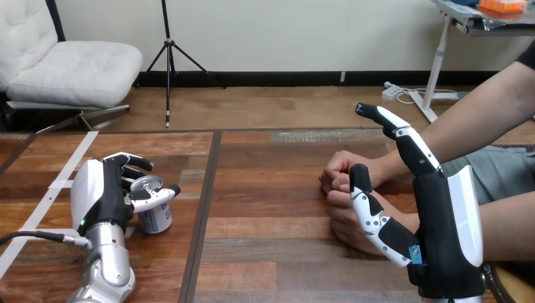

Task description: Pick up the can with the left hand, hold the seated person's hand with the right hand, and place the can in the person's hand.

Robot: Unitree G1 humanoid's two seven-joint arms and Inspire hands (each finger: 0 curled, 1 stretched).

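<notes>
A silver can (153,216) with a blue-and-white label stands upright on the wooden table (265,252) at the left. My left hand (104,196) is round it: the fingers (129,165) curl behind its top and the thumb crosses its front. At the right, my right hand (441,227) stands on edge with straight fingers pointing up and away. Its thumb (369,211) lies in front of the person's nearer hand (346,221), which rests on the table. The person's farther hand (340,172), a loose fist, lies just beyond. Whether my right hand touches either one is unclear.
White tape strips (63,183) run across the table's left part. A dark seam (205,208) splits the tabletop between the can and the person's hands. The person's forearms (479,120) come in from the right edge.
</notes>
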